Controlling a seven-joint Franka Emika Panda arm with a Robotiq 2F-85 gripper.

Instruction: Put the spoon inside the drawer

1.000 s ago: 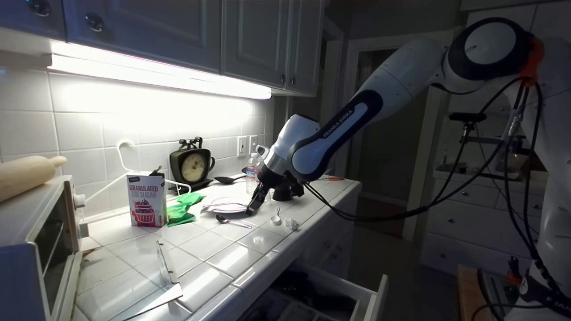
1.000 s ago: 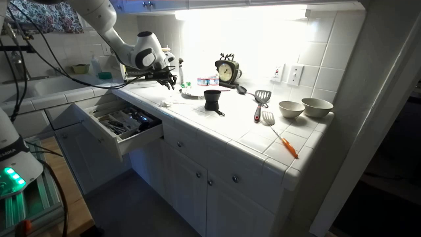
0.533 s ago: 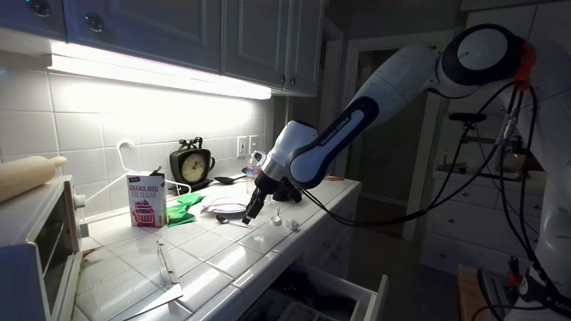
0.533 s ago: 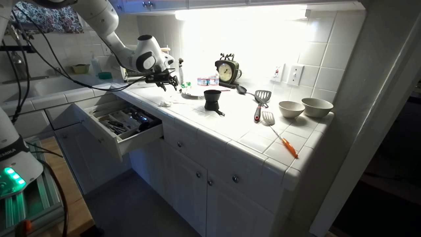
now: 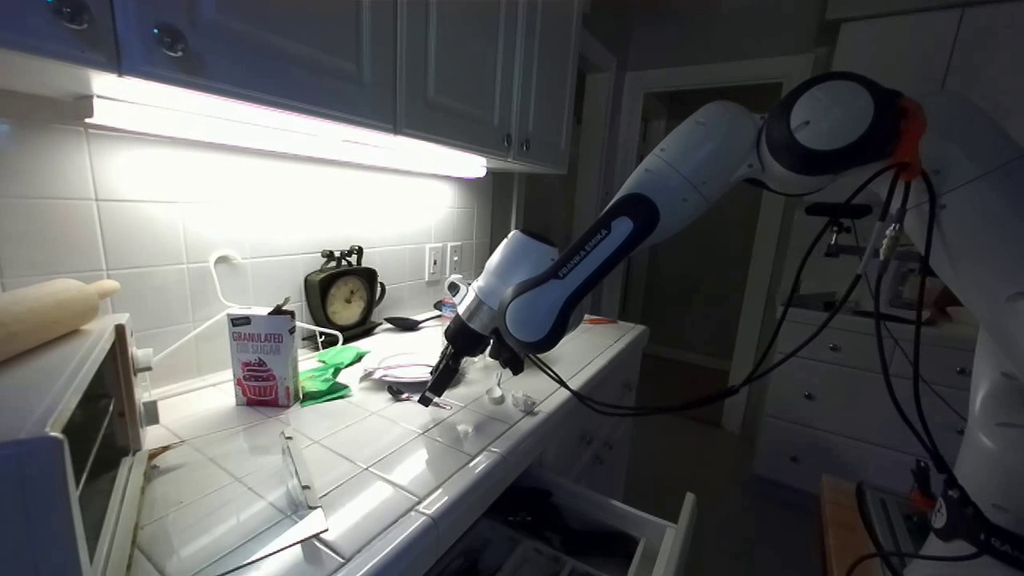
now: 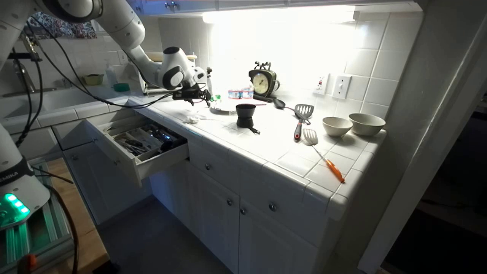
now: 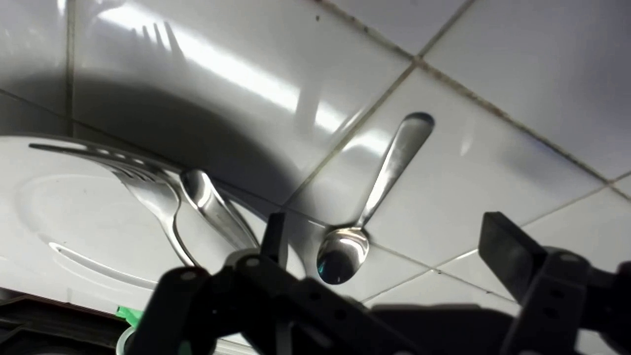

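The spread claw [image 7: 387, 234] has neared the spoon [image 7: 377, 197] — a grasp looks next. The drawer [image 6: 163, 163] stands pulled out.

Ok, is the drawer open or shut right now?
Open: in both exterior views the drawer stands pulled out past the counter edge, and utensils show inside.

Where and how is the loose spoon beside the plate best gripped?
Likely the middle of the handle, from above: the spoon lies on the tiles with its bowl close to the plate and its slim handle leading away. In the wrist view the open gripper frames it; a slight turn should square the grip across the handle.
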